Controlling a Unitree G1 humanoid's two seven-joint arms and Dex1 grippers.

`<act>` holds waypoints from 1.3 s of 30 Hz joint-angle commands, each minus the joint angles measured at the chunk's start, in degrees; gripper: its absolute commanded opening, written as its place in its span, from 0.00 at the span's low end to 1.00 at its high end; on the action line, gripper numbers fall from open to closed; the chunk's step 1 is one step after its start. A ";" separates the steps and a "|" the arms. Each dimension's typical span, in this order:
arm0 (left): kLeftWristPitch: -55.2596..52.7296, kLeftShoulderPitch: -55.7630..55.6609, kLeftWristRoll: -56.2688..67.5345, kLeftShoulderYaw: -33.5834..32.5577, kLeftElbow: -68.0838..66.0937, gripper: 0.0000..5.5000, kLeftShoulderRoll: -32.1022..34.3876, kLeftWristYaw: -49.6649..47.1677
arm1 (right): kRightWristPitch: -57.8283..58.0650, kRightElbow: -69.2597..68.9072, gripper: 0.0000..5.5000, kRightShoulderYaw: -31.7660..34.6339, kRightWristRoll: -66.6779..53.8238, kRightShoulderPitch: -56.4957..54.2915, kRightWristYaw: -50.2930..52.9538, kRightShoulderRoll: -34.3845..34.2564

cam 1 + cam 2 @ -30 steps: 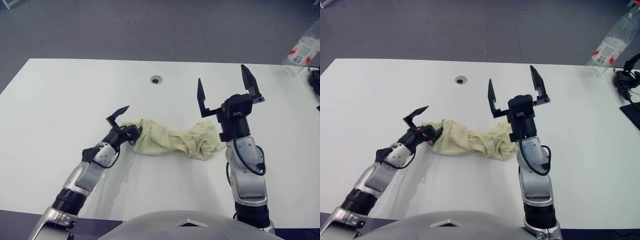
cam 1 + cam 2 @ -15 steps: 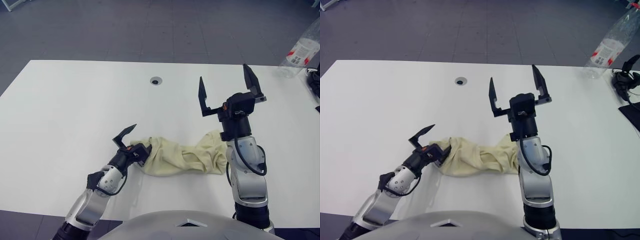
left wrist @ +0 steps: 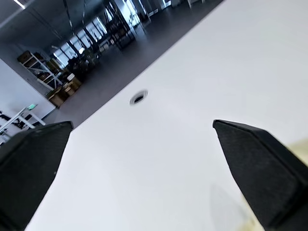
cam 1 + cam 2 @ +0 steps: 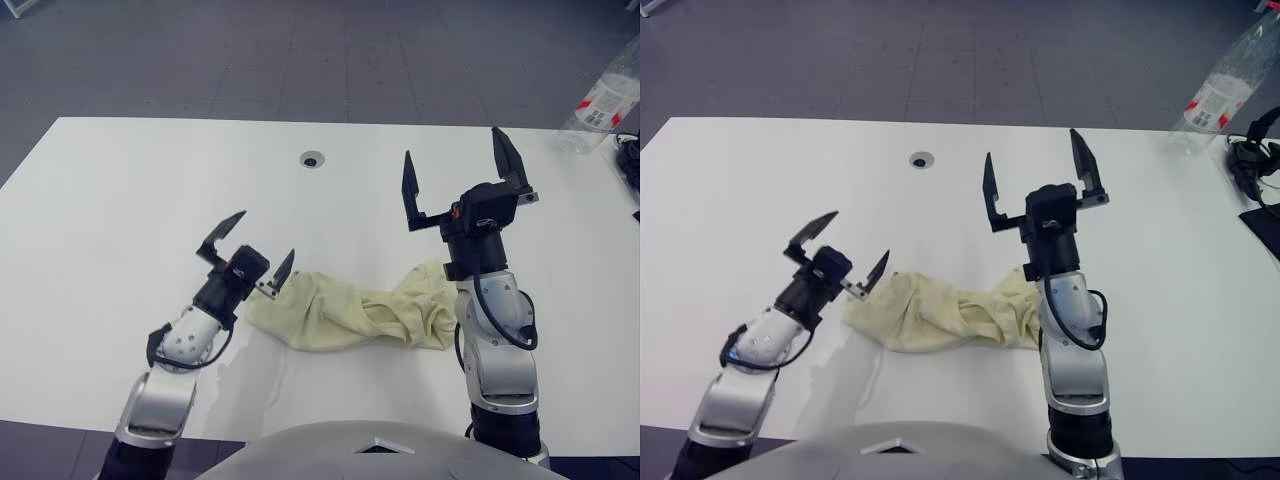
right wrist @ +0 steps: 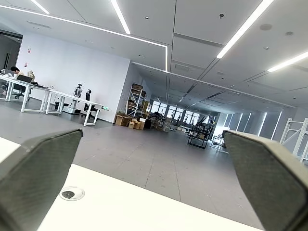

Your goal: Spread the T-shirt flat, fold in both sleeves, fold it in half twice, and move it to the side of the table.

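A pale yellow T-shirt (image 4: 350, 313) lies crumpled in a long bunch on the white table (image 4: 130, 190), near the front edge. My left gripper (image 4: 250, 252) stands open just off the shirt's left end, lifted a little above the table, with nothing between its fingers. My right gripper (image 4: 462, 173) is open and raised, fingers pointing up, above the shirt's right end; the arm below it stands against the cloth. In the left wrist view both dark fingers (image 3: 262, 168) frame bare table, and a sliver of the T-shirt (image 3: 301, 146) shows beside one.
A round cable hole (image 4: 313, 159) sits in the table toward the back middle. A clear plastic bottle (image 4: 1220, 90) lies at the far right corner, with black headphones and cables (image 4: 1248, 155) beside it at the right edge.
My left gripper has let go of the shirt's left end, opened wide and lifted up and to the left. The shirt stays where it was dragged, nearer the front edge. The right arm has barely moved.
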State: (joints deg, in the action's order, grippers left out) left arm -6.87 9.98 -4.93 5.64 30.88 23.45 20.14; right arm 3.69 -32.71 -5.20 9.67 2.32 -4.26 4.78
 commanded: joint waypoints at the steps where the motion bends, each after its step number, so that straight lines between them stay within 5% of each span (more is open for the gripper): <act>1: -1.78 -6.51 10.43 -0.56 -1.70 0.98 1.18 8.86 | 0.40 0.28 0.98 0.21 -0.29 -0.76 -0.04 0.13; 11: -16.80 -26.32 30.22 10.97 -21.92 0.98 7.61 47.24 | 0.70 0.73 0.98 0.20 -0.11 -1.91 0.54 -0.18; 21: -20.71 -38.13 23.80 19.49 -40.29 0.98 0.87 50.72 | 0.16 0.30 0.98 -2.28 1.56 -1.98 0.32 0.03; 39: -18.67 -35.99 17.25 25.22 -36.29 0.95 4.64 56.89 | 0.77 -0.68 0.98 -3.32 2.20 -1.66 0.13 0.00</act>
State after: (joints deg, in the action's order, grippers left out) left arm -26.14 -26.86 12.61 30.77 -6.83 26.57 76.03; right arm 4.00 -32.76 -8.40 11.79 0.57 -3.90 4.72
